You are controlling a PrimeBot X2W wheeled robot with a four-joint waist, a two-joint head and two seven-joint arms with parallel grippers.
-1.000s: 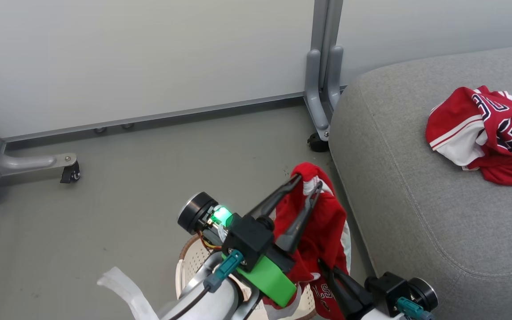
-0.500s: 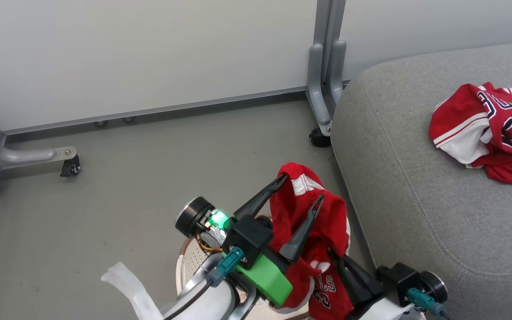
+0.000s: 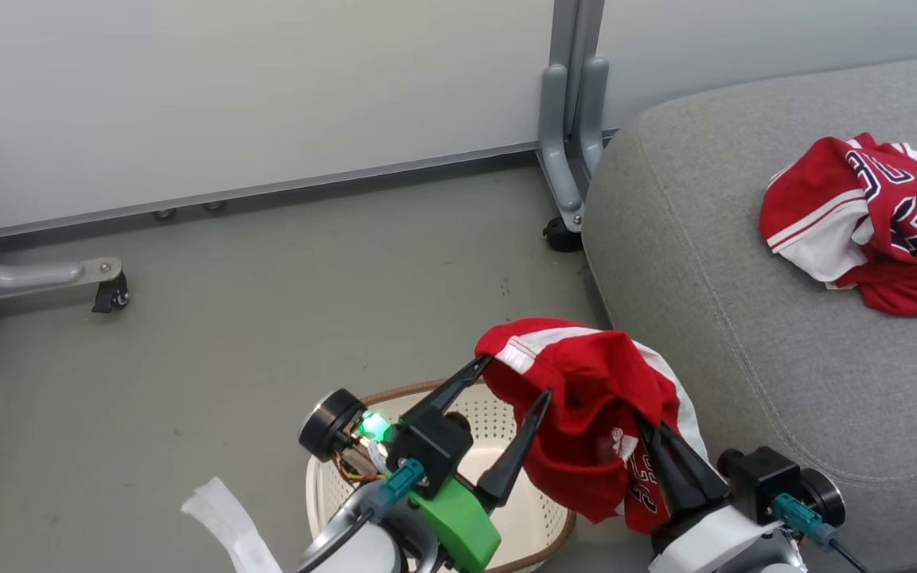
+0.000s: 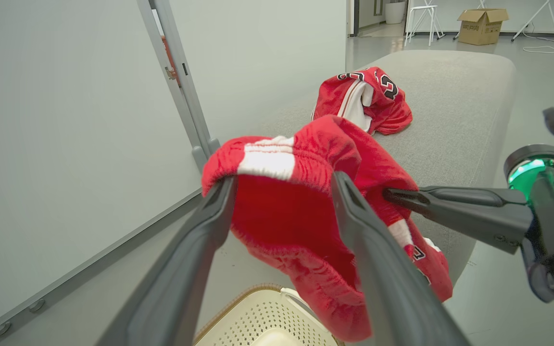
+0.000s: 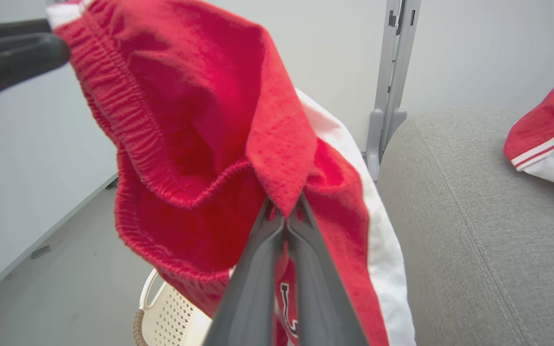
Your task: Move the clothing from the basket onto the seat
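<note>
Jersey [image 3: 825,203] cut by right edge; basket [image 3: 484,420] part hidden behind shorts [image 3: 586,382]; right fingers [image 3: 685,473] buried at tips.

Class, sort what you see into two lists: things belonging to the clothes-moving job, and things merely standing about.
Job: shorts, pinched by the right gripper; jersey; basket; seat; left gripper.
Standing about: partition panel; castor; cardboard box.

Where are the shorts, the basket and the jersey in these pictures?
shorts [image 3: 586,390]: head view, red fabric at the middle.
basket [image 4: 258,319]: left wrist view, perforated cream wall.
jersey [image 3: 864,223]: head view, crumpled middle.
</note>
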